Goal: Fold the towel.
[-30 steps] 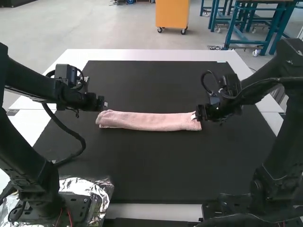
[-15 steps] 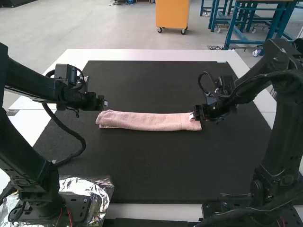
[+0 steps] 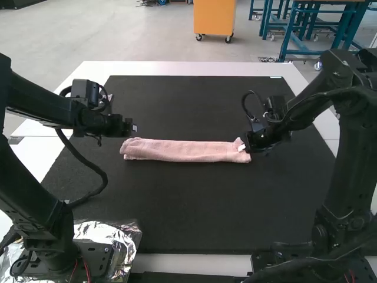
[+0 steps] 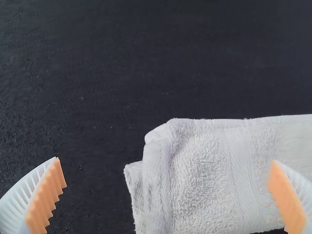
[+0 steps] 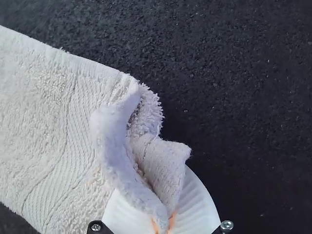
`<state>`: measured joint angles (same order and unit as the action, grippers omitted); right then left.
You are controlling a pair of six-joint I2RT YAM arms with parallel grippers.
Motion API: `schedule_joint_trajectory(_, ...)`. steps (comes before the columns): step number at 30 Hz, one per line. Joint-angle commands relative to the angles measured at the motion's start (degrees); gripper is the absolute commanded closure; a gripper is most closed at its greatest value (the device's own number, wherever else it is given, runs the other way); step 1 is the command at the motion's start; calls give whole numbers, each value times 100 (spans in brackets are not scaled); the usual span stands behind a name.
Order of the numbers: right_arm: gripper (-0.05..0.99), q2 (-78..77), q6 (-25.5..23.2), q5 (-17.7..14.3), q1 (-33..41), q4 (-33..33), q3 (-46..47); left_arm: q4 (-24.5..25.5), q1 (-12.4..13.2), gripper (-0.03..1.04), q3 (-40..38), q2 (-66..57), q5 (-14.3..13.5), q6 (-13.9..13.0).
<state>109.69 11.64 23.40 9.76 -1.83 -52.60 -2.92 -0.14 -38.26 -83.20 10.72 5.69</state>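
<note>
1. A pink towel (image 3: 184,151) is lying in a long, narrow, folded strip, running left to right across the middle of a black mat (image 3: 194,203).
2. Your right gripper (image 5: 164,223) is pinching a corner at the strip's right end; its white ribbed fingers are closing on the cloth, and the layers there are bunching and parting slightly.
3. Your left gripper (image 4: 165,161) is holding nothing. Its orange-padded fingers are standing wide apart near the strip's left end, one over bare mat, the other over towel.
4. The terry cloth is looking soft, light and limp, with a looped surface that is probably offering good grip. Nothing is looking fragile, but loose layers could be slipping out of a shallow pinch.
5. For hold, the right end is offering its outer corner; you are likely needing every layer between the fingers. A next fold is probably calling for carrying this end over toward the left.
6. The strip's long edges are running nearly parallel, while both short ends are looking uneven.
7. Wide bare mat is stretching both nearer and farther than the towel, and the white table (image 3: 188,68) is bordering its far edge. Your left gripper is sitting close to the landing side, so it could be getting in the way.
</note>
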Motion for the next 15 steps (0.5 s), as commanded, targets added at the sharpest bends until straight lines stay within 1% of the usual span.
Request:
schedule_joint_trajectory(1,96,-325,146,209,-343,174,4,-77,-118,4,-199,93,-9,81)
schedule_joint_trajectory(5,96,-765,269,315,-862,516,-84,-69,-214,4,-261,93,-26,81)
schedule_joint_trajectory(8,96,-1064,251,376,-1064,736,-128,-69,-232,4,-340,93,-26,81)
schedule_joint_trajectory(10,96,-1195,242,490,-1046,868,-119,-60,-232,4,-384,84,-26,81)
schedule_joint_trajectory(13,96,-1310,181,508,-879,982,-93,-42,-232,4,-454,67,-26,72)
schedule_joint_trajectory(15,96,-1327,49,508,-651,974,-101,-42,-214,4,-463,49,-26,72)
